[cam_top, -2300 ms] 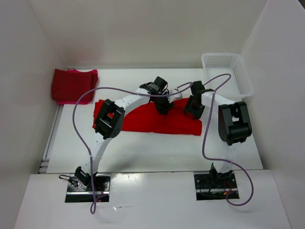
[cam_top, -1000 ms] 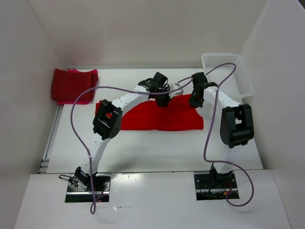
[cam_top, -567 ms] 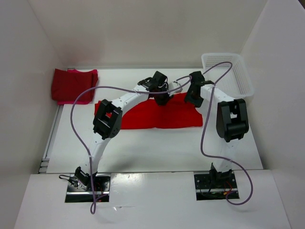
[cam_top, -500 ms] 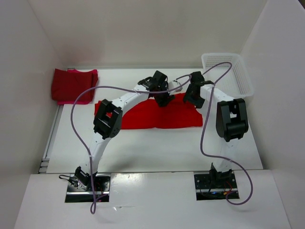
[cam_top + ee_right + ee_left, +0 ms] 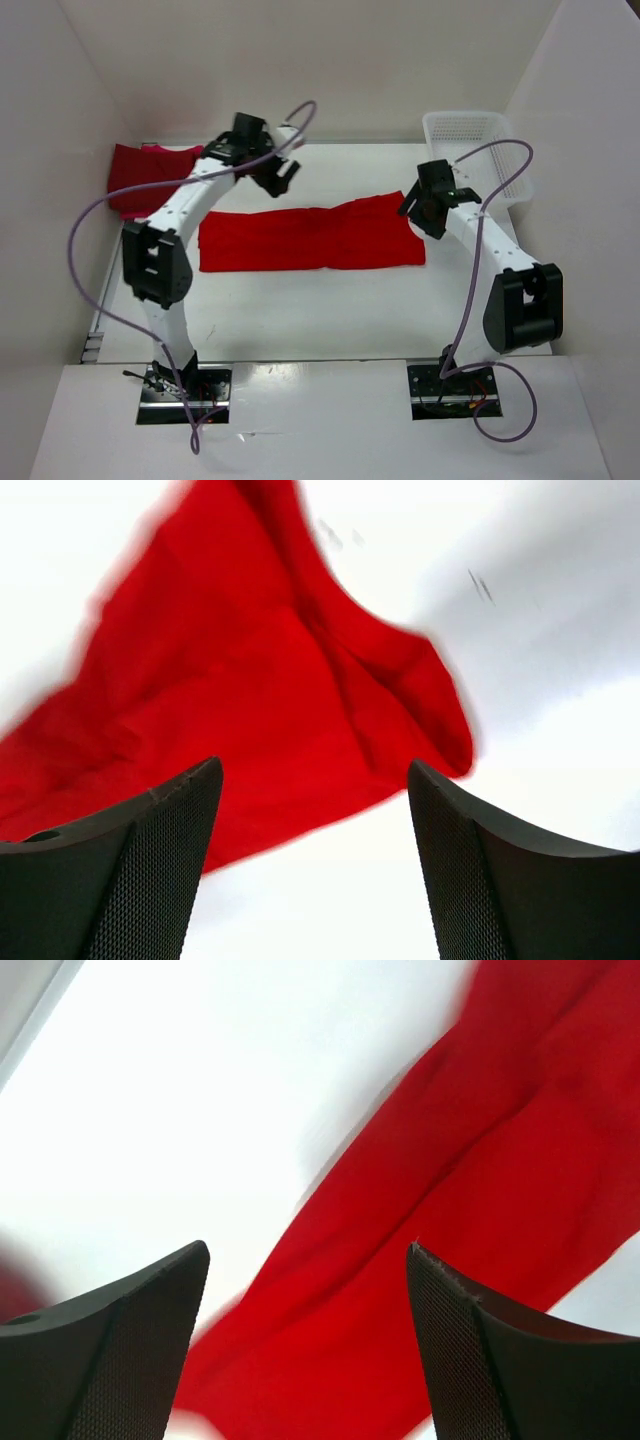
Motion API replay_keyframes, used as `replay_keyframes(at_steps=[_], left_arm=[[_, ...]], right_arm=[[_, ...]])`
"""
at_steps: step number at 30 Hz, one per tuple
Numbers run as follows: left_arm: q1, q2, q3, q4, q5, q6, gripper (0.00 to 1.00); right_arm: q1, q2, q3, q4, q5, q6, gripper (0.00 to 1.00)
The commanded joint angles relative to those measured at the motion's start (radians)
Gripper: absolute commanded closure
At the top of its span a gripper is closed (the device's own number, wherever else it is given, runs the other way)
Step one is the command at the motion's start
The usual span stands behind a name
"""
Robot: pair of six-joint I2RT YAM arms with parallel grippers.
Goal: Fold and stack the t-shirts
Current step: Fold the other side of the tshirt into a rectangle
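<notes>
A bright red t-shirt (image 5: 310, 238) lies on the table as a long folded strip. It also shows under the left wrist camera as t-shirt (image 5: 480, 1190) and under the right one as t-shirt (image 5: 250, 700). Two more folded t-shirts, dark maroon on top of pinkish, form a stack (image 5: 150, 178) at the far left. My left gripper (image 5: 284, 176) hangs open above the table behind the strip's left half, its jaws (image 5: 306, 1250) wide and empty. My right gripper (image 5: 424, 215) hovers open over the strip's right end, with nothing in the gripper (image 5: 315, 765).
A white mesh basket (image 5: 480, 150) stands at the back right corner. White walls close in the table on the left, back and right. Purple cables loop above both arms.
Both grippers opened and let go of the red t-shirt's back edge. The left arm swung up and to the back left; the right arm rose almost straight up. The shirt lies flat.
</notes>
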Motion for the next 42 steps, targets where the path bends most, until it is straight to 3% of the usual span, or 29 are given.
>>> replay_keyframes(at_steps=[1,6,12,17,23,27,32,42], left_arm=[[0.099,-0.136,-0.17,-0.057,-0.057,0.013,0.14],[0.298,-0.308,-0.403,-0.038,-0.031,-0.024,0.14],[0.495,-0.339,-0.572,-0.034,0.112,-0.087,0.17],[0.527,-0.305,-0.638,-0.059,0.094,-0.11,0.2],[0.561,-0.259,-0.657,-0.1,0.215,-0.098,0.21],[0.561,-0.216,-0.675,-0.1,0.183,-0.098,0.21],[0.57,-0.18,-0.675,-0.1,0.239,-0.098,0.21],[0.56,-0.158,-0.697,-0.061,0.18,-0.098,0.21]], right_arm=[[0.002,0.008,-0.095,-0.049,0.03,0.07,0.2],[0.002,0.017,-0.105,-0.04,0.021,0.07,0.19],[-0.007,0.045,-0.166,0.002,-0.01,0.079,0.19],[-0.007,0.045,-0.175,0.002,-0.01,0.079,0.19],[-0.007,0.045,-0.194,0.011,-0.001,0.079,0.19],[-0.007,0.045,-0.194,0.011,0.008,0.07,0.19],[-0.027,0.056,-0.203,0.011,0.008,0.07,0.19],[-0.036,0.056,-0.203,0.011,0.017,0.052,0.19]])
